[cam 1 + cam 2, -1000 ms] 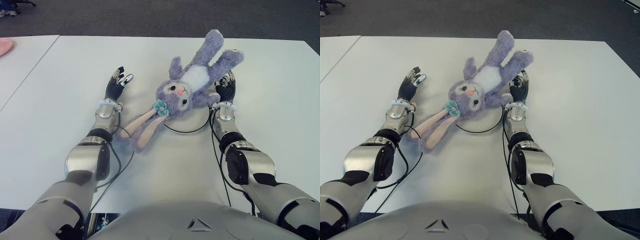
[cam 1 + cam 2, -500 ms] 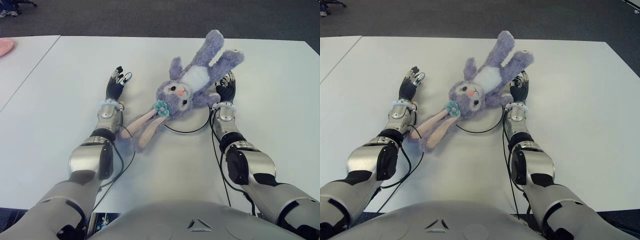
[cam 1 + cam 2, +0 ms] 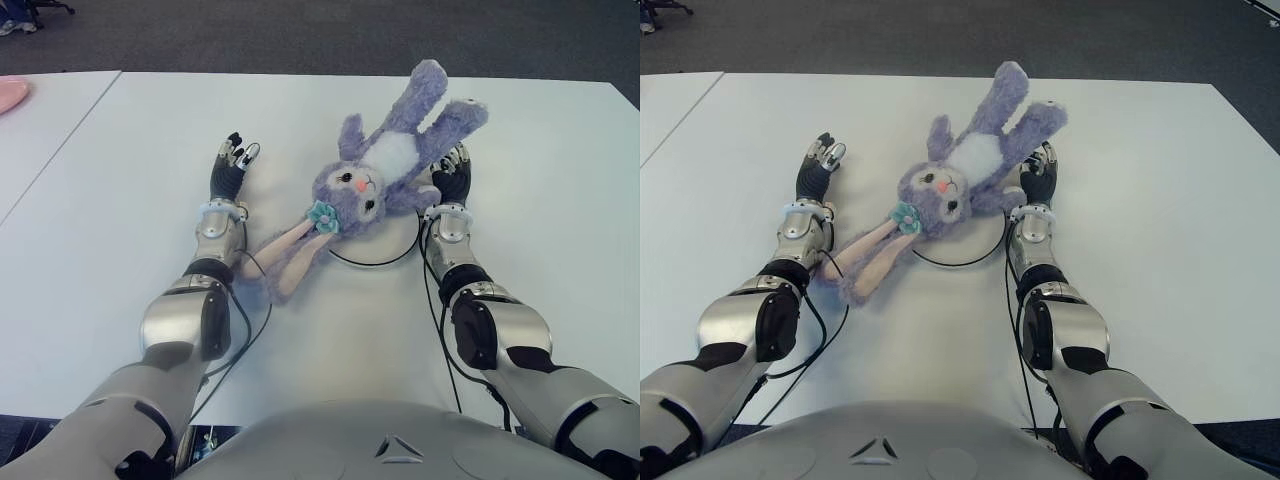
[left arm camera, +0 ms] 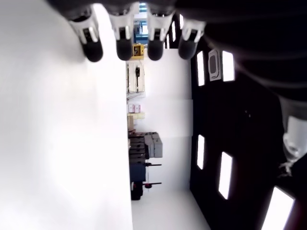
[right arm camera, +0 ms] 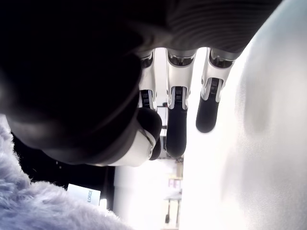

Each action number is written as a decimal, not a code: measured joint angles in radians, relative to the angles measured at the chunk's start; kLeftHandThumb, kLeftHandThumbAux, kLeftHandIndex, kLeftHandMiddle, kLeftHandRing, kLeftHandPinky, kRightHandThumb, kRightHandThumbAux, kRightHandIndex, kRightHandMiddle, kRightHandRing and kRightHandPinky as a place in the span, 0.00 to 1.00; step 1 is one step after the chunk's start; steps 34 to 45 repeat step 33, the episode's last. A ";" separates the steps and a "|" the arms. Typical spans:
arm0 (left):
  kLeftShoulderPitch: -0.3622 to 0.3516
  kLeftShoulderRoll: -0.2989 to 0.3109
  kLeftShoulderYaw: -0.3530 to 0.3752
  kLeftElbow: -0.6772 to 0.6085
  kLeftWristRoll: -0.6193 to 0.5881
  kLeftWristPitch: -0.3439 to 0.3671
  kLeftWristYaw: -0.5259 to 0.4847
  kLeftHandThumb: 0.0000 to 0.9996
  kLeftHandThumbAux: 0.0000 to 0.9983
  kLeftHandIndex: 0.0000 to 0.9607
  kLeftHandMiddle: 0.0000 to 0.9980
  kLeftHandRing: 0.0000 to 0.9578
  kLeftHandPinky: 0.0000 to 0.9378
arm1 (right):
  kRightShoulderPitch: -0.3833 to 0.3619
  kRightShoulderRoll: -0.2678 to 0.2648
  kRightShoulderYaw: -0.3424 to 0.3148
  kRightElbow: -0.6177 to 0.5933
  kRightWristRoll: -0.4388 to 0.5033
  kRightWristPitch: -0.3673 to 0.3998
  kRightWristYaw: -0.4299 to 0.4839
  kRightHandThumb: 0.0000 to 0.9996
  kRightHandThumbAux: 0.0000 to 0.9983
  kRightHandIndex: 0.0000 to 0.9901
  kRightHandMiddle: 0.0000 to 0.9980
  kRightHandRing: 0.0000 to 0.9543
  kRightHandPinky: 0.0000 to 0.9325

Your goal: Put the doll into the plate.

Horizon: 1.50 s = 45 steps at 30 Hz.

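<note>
Slid the empty, straight-fingered left hand a little farther from the purple bunny doll, already lying across the white plate, with the loose, empty right hand beside it.

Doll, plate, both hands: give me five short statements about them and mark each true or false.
1. The doll lies partly over the plate. True.
2. The left hand grips the doll's ear. False: its fingers are spread and hold nothing; it is on the table, left of the doll.
3. The right hand is beside the doll's right side. True.
4. The doll is green. False: it is purple.
5. The doll's ears reach off the plate toward the robot's left arm. True.
</note>
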 measured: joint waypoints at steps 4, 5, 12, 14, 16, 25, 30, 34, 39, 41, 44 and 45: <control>0.017 -0.011 0.006 -0.010 0.000 -0.042 0.016 0.00 0.47 0.00 0.01 0.00 0.00 | 0.000 -0.001 0.000 0.000 0.000 0.000 0.001 0.80 0.91 0.15 0.35 0.32 0.25; 0.022 -0.012 0.006 -0.012 0.001 -0.051 0.021 0.00 0.47 0.00 0.01 0.00 0.00 | 0.000 -0.001 0.000 0.000 0.000 0.000 0.002 0.80 0.91 0.15 0.35 0.32 0.26; 0.045 -0.019 0.002 -0.025 0.005 -0.078 0.045 0.00 0.47 0.00 0.02 0.00 0.00 | 0.000 -0.001 0.000 0.000 0.000 0.000 0.009 0.81 0.92 0.15 0.34 0.33 0.29; 0.048 -0.021 0.002 -0.027 0.006 -0.077 0.045 0.00 0.47 0.00 0.02 0.00 0.00 | 0.000 -0.001 0.000 0.000 0.000 0.000 0.011 0.82 0.92 0.15 0.34 0.33 0.27; 0.050 -0.024 0.002 -0.029 0.007 -0.076 0.045 0.00 0.47 0.00 0.02 0.00 0.00 | 0.000 -0.001 0.000 0.000 0.000 0.000 0.011 0.82 0.91 0.15 0.34 0.32 0.27; 0.052 -0.032 0.001 -0.034 0.013 -0.071 0.045 0.00 0.46 0.00 0.01 0.00 0.00 | 0.002 -0.005 0.002 0.000 -0.001 0.000 0.011 0.82 0.90 0.15 0.35 0.34 0.31; 0.052 -0.032 -0.003 -0.034 0.021 -0.068 0.045 0.00 0.46 0.00 0.02 0.00 0.00 | 0.002 -0.005 0.002 0.000 -0.001 -0.001 0.011 0.84 0.90 0.16 0.35 0.36 0.35; 0.052 -0.032 -0.006 -0.035 0.025 -0.066 0.045 0.00 0.47 0.00 0.03 0.01 0.00 | 0.003 -0.005 0.002 0.000 0.000 -0.002 0.011 0.84 0.90 0.16 0.34 0.36 0.34; 0.052 -0.032 -0.006 -0.035 0.025 -0.066 0.045 0.00 0.47 0.00 0.03 0.01 0.00 | 0.003 -0.005 0.002 0.000 0.000 -0.002 0.011 0.84 0.90 0.16 0.34 0.36 0.34; 0.052 -0.032 -0.006 -0.035 0.025 -0.066 0.045 0.00 0.47 0.00 0.03 0.01 0.00 | 0.003 -0.005 0.002 0.000 0.000 -0.002 0.011 0.84 0.90 0.16 0.34 0.36 0.34; 0.052 -0.032 -0.006 -0.035 0.025 -0.066 0.045 0.00 0.47 0.00 0.03 0.01 0.00 | 0.003 -0.005 0.002 0.000 0.000 -0.002 0.011 0.84 0.90 0.16 0.34 0.36 0.34; 0.052 -0.032 -0.006 -0.035 0.025 -0.066 0.045 0.00 0.47 0.00 0.03 0.01 0.00 | 0.003 -0.005 0.002 0.000 0.000 -0.002 0.011 0.84 0.90 0.16 0.34 0.36 0.34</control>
